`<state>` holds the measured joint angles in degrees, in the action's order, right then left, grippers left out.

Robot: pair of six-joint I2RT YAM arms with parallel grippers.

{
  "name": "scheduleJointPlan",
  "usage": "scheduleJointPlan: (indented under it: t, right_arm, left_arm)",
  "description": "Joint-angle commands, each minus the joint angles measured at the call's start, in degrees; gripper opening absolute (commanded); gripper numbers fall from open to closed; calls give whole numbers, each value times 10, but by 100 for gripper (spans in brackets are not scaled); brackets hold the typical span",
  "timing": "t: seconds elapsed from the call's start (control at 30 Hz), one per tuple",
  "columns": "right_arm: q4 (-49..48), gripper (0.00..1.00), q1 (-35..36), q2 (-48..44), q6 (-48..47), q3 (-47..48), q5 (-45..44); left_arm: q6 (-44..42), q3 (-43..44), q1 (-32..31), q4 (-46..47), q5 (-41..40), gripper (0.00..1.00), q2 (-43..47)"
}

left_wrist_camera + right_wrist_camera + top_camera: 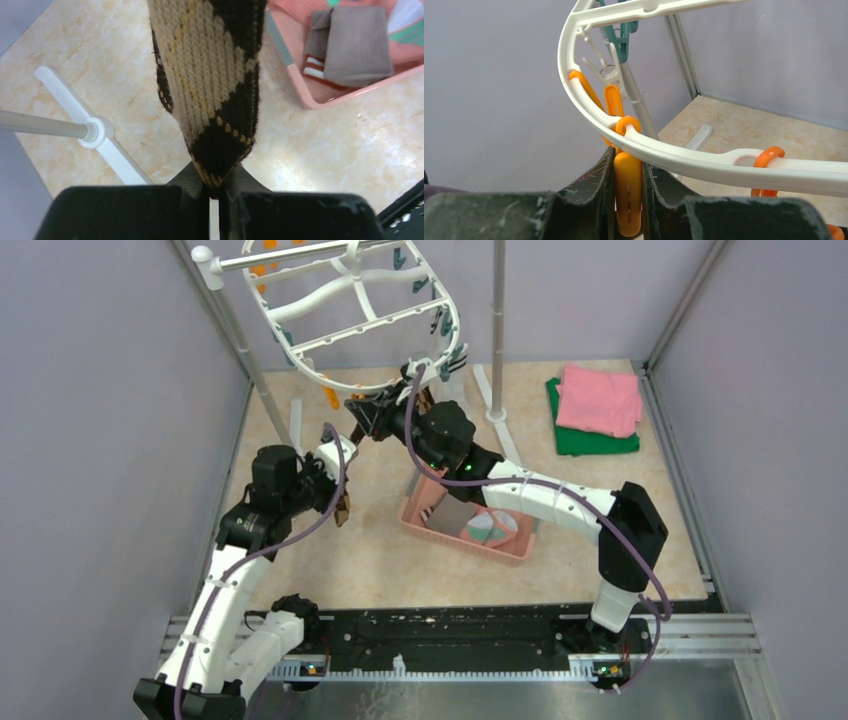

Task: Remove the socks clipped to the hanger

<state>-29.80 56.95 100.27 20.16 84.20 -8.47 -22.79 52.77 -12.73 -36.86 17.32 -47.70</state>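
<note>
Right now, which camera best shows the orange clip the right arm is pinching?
Right wrist: the orange clip sits centre frame, pinched between the right jaws beneath the hanger rim. The top view loses it among the arms; the left wrist shows a sock but no clip.

Sock [210, 75] top cut off at upper edge

I get bright, even, diffuse light, soft shadows, a mild sheen on the tabletop [300, 165], and the left gripper [214, 195] slightly soft up close.
</note>
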Motion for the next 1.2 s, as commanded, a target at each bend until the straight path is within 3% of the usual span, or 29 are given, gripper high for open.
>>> scheduleJointPlan:
  t: [0.0, 0.2, 0.4, 0.6, 0.8, 0.97, 1.17]
  right_arm:
    - [-18, 0, -8, -14, 7, 37, 19]
    - [-5, 0, -9, -10, 8, 47, 19]
    - [-3, 0, -10, -8, 8, 44, 23]
    - [1, 0, -10, -6, 13, 46, 25]
    - [7, 0, -10, -6, 20, 48, 30]
    - [22, 0, -10, -3, 27, 54, 36]
    - [29, 0, -10, -2, 36, 59, 42]
  left_arm:
    - [-64, -27, 3, 9, -38, 0, 28]
    - [-127, -4, 3, -26, 77, 0, 38]
    - [-240, -49, 3, -83, 23, 0, 53]
    - [-263, -70, 3, -67, 4, 0, 65]
    - [-221, 11, 2, -51, 146, 0, 26]
    - [-254, 29, -6, -43, 250, 0, -1]
    - [-316, 22, -35, -11, 270, 0, -43]
